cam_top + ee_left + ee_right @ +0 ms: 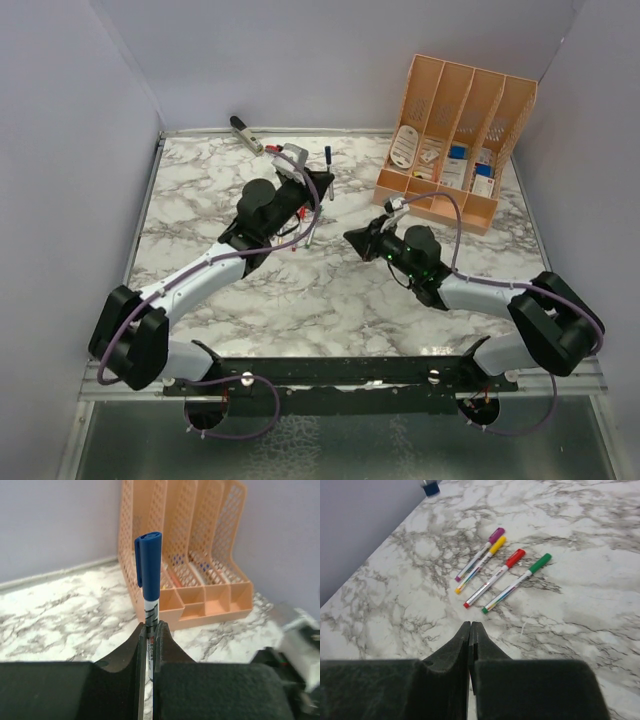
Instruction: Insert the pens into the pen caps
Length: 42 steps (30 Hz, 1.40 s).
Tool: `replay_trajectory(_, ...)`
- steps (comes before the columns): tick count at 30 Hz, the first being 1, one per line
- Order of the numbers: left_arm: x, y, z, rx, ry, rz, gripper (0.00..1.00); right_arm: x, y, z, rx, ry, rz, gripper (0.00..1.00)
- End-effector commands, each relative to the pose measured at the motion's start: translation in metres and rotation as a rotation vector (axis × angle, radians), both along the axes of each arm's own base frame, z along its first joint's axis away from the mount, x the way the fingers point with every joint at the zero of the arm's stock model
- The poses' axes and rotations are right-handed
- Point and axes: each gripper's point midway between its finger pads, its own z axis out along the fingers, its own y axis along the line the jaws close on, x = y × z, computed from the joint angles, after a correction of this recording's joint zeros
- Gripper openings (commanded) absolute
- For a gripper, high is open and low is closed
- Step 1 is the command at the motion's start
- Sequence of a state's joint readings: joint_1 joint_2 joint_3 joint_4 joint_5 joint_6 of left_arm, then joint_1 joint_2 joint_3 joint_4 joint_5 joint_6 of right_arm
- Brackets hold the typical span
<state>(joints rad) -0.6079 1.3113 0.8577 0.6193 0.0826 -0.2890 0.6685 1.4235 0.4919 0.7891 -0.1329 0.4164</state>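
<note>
left hand [149,630] clamped midway on capped blue pen [149,575], upright near worktop [50,615] far edge; right hand [470,627] pinched closed, empty. risk: pen pivots, slips from grip.

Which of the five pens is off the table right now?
The blue pen, clamped upright in the left claw. The purple pen, yellow pen, red pen and green pen lie flat on the table.
</note>
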Motion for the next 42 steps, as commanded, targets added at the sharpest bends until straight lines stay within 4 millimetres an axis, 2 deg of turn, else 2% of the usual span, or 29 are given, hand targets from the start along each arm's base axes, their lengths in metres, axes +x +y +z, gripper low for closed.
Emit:
replay_trajectory(1, 0.030, 0.005, -0.082, 0.226, 0.278, 0.076, 0.00, 0.031, -0.038, 0.023, -0.047, -0.022, -0.278, 0.04)
replay_trajectory(2, 0.036, 0.001, -0.097, 0.267, 0.336, 0.064, 0.00, 0.034, -0.047, 0.025, -0.052, -0.012, -0.328, 0.05)
replay_trajectory(4, 0.037, -0.005, -0.142, 0.348, 0.482, 0.031, 0.00, 0.042, -0.066, 0.029, -0.074, -0.004, -0.441, 0.07)
replay_trajectory(7, 0.036, -0.019, -0.190, 0.379, 0.621, -0.027, 0.00, 0.046, -0.089, 0.033, -0.110, 0.017, -0.567, 0.08)
replay_trajectory(10, 0.036, -0.026, -0.217, 0.385, 0.695, -0.046, 0.00, 0.045, -0.101, 0.039, -0.129, 0.012, -0.610, 0.08)
replay_trajectory(14, 0.034, -0.027, -0.241, 0.426, 0.768, -0.053, 0.00, 0.039, -0.105, 0.045, -0.116, 0.005, -0.613, 0.08)
replay_trajectory(21, 0.030, -0.021, -0.259, 0.449, 0.826, -0.028, 0.00, 0.039, -0.103, 0.045, -0.094, 0.014, -0.607, 0.08)
replay_trajectory(22, 0.030, -0.021, -0.262, 0.451, 0.832, -0.023, 0.02, 0.039, -0.102, 0.045, -0.093, 0.015, -0.602, 0.08)
replay_trajectory(25, 0.029, -0.020, -0.270, 0.457, 0.850, -0.019, 0.18, 0.039, -0.099, 0.042, -0.094, 0.023, -0.592, 0.08)
replay_trajectory(34, 0.034, -0.017, -0.286, 0.475, 0.871, 0.022, 0.28, 0.040, -0.099, 0.041, -0.100, 0.020, -0.593, 0.08)
replay_trajectory(39, 0.040, -0.023, -0.269, 0.444, 0.834, 0.012, 0.34, 0.041, -0.100, 0.042, -0.105, 0.014, -0.597, 0.08)
replay_trajectory(42, 0.046, -0.023, -0.247, 0.427, 0.787, 0.019, 0.50, 0.041, -0.102, 0.044, -0.105, 0.008, -0.607, 0.08)
